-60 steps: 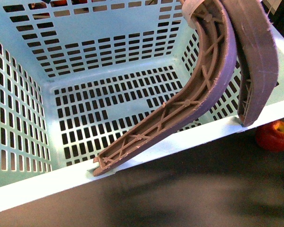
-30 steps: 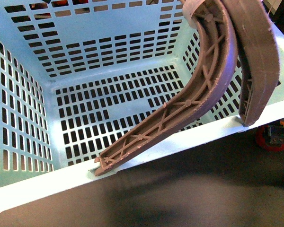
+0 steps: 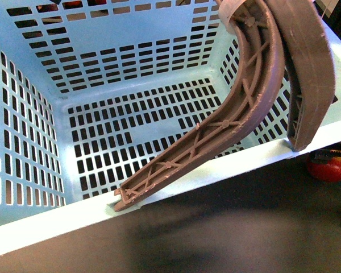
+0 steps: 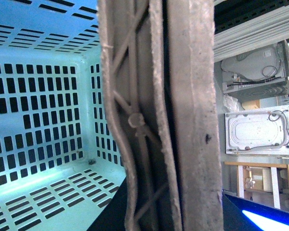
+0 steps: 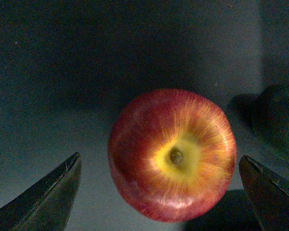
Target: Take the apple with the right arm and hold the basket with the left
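Observation:
The mint-blue basket (image 3: 57,219) fills the front view, its slotted floor bare. My left gripper (image 3: 211,170) is shut on the basket's near rim: one brown ribbed finger (image 3: 238,114) lies inside and the other (image 3: 307,79) outside. In the left wrist view these fingers (image 4: 149,120) stand pressed together beside the basket's inside (image 4: 38,96). The red apple (image 3: 329,168) lies on the dark table just outside the basket, at the right edge. My right gripper (image 5: 159,159) is open, with one dark fingertip (image 5: 48,197) on each side of the apple (image 5: 172,154), apart from it, stem dimple facing the camera.
A dark green rounded object (image 5: 279,120) lies close beside the apple. Red things (image 3: 74,4) show through the basket's far wall. The dark table (image 3: 216,239) runs along the basket's near side. White boxes and shelving (image 4: 260,130) stand beyond the basket.
A black part of my right gripper has come in over the apple at the right edge and now covers its yellow top. The basket and my left gripper have hardly moved.

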`<act>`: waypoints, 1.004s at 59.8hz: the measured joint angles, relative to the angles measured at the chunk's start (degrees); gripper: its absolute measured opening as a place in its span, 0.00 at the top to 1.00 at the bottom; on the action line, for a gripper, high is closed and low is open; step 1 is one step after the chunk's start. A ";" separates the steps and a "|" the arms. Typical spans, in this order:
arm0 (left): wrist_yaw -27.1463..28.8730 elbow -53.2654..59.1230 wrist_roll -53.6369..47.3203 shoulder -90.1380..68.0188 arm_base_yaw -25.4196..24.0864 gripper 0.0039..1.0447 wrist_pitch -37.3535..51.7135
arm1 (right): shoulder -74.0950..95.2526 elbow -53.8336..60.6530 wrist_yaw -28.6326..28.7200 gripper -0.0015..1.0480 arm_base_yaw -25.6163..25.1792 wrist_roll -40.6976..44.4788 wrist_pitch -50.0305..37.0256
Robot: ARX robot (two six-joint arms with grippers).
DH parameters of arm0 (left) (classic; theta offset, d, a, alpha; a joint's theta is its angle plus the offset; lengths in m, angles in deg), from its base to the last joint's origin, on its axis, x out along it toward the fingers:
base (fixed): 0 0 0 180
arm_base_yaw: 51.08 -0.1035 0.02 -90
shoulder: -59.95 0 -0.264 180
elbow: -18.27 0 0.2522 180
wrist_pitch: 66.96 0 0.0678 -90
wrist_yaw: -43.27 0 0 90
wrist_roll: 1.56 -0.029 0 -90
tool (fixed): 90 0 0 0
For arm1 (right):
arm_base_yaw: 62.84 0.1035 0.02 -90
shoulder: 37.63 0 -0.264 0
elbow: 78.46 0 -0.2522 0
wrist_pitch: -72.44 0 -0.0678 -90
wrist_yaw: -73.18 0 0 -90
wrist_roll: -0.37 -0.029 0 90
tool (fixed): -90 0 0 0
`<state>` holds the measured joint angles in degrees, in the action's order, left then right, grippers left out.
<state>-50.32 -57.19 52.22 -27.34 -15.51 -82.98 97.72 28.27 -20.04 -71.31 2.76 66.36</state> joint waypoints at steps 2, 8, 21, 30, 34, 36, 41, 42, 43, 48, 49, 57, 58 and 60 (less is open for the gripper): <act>0.02 0.00 -0.02 0.00 0.00 0.85 0.00 | 0.79 -1.01 0.00 0.08 -0.20 -0.04 0.52; 0.00 0.00 0.00 0.00 0.00 0.85 0.00 | 3.39 -3.96 -0.09 0.08 -0.63 -0.26 1.79; 0.02 0.00 -0.02 0.00 0.00 0.85 0.00 | 6.14 -7.04 -0.22 0.08 -0.81 -0.26 3.19; 0.00 0.00 0.00 0.00 0.00 0.85 0.00 | 7.45 -7.87 -0.15 0.10 -0.83 -0.39 3.50; 0.00 0.00 0.00 0.00 0.00 0.85 0.00 | 7.54 -7.85 0.11 0.18 -0.83 -0.42 3.45; 0.00 0.00 0.00 0.00 0.00 0.85 0.00 | 7.54 -7.82 0.17 0.22 -0.83 -0.42 3.37; 0.00 0.00 0.00 0.00 0.00 0.85 0.00 | 7.45 -7.37 0.72 0.24 -1.01 -0.42 2.71; 0.00 0.00 0.00 0.00 0.00 0.85 0.00 | 7.41 -7.21 0.83 0.24 -1.03 -0.42 2.54; 0.00 0.00 0.00 0.00 0.00 0.85 0.00 | 7.26 -6.84 1.05 0.24 -1.09 -0.42 2.16; 0.02 0.00 0.00 0.00 -0.02 0.85 0.00 | 6.27 -5.09 1.97 0.24 -1.46 -0.44 1.07; 0.02 0.00 0.00 0.00 -0.02 0.85 0.00 | 5.99 -4.72 2.19 0.24 -1.53 -0.42 0.90; 0.04 0.00 -0.02 0.00 -0.02 0.85 0.00 | 1.51 -0.26 4.68 0.24 -2.43 -0.04 -0.96; 0.02 0.00 -0.02 0.00 0.00 0.85 0.00 | 0.13 0.77 5.16 0.24 -2.64 0.07 -1.42; 0.02 0.00 -0.02 0.00 0.00 0.85 0.00 | -1.36 1.77 5.68 0.24 -2.91 0.24 -1.86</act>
<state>-50.30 -57.19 52.19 -27.34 -15.51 -82.98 96.37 30.04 -14.36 -74.22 3.00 64.50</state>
